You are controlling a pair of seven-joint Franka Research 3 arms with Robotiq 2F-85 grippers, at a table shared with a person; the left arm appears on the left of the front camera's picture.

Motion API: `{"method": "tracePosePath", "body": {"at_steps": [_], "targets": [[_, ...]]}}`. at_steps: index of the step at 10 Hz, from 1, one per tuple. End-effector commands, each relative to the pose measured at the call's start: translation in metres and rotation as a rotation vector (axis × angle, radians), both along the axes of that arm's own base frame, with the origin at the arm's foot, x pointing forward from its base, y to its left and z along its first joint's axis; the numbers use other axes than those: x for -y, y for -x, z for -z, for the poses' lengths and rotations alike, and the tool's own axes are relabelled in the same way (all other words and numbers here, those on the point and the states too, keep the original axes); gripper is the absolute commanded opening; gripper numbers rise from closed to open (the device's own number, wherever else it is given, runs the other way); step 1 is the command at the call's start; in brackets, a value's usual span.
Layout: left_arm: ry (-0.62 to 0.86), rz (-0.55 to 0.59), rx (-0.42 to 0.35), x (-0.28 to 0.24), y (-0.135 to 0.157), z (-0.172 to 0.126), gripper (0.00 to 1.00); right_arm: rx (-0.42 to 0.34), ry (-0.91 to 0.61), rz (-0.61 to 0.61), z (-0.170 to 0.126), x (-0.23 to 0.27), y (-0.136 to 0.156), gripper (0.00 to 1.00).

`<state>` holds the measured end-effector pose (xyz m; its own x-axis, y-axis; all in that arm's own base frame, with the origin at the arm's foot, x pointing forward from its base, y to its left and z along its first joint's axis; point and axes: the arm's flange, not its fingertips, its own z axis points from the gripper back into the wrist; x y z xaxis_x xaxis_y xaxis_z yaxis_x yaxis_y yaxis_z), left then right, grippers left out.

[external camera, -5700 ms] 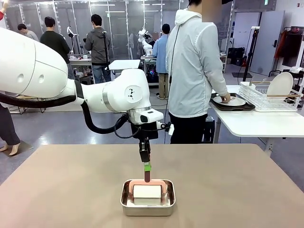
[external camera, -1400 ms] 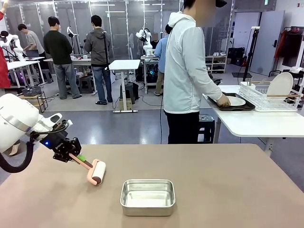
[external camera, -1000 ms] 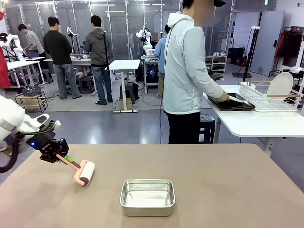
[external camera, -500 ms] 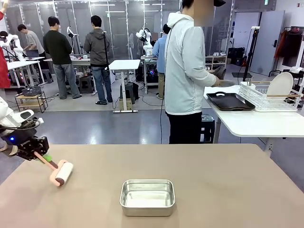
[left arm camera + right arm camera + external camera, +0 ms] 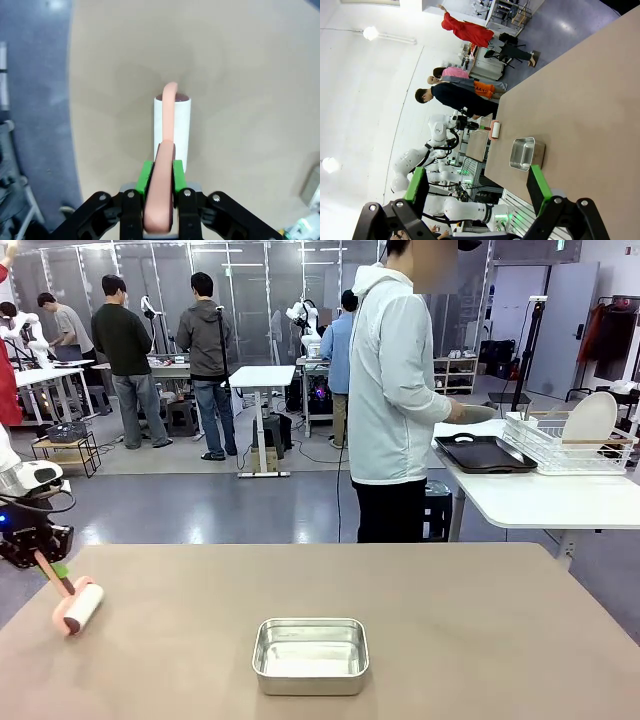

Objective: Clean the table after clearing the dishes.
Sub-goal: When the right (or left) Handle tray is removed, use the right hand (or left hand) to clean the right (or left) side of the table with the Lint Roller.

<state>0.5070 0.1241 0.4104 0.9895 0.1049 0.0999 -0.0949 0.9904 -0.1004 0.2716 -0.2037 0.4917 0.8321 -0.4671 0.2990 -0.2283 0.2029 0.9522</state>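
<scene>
One table [image 5: 450, 620] with a tan-brown top carries two items: one square steel pan [image 5: 310, 654] near the middle of the near edge, and one lint roller [image 5: 76, 606] close to the left edge. The roller's white drum lies on the tabletop; its pink handle slopes up and to the left into the left gripper [image 5: 42, 562], whose green-padded fingers [image 5: 145, 176] are clamped on the handle from both sides. The left arm is largely cut off by the picture's left edge in the front view. In the left wrist view the roller points away from the fingers, with bare tabletop around it and the table's edge and grey floor to one side.

The right gripper [image 5: 477, 187] has its two fingers spread wide apart with nothing between them; beyond them lie the tabletop, the pan and the roller, all small.

One person [image 5: 400, 390] in a light jacket stands past the far edge, turned toward a white side table [image 5: 540, 502]. On that one dark tray [image 5: 487, 452] lies beside one wire rack [image 5: 570, 443] holding one upright white plate [image 5: 588, 418]. What the person's hands hold over the tray cannot be made out. No cutlery can be distinguished.
</scene>
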Motion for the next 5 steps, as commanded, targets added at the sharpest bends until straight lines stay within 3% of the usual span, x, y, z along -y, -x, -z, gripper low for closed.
{"method": "tracePosePath", "body": {"at_steps": [1,5], "targets": [[-0.148,0.0,-0.096,0.0,0.021,0.043,0.21,0.011,-0.002,-0.004,-0.004,-0.001,0.0,1.0],[-0.124,0.077,0.021,0.03,0.033,-0.017,0.21,0.011,-0.002,-0.004,-0.004,-0.001,0.0,1.0]]}}
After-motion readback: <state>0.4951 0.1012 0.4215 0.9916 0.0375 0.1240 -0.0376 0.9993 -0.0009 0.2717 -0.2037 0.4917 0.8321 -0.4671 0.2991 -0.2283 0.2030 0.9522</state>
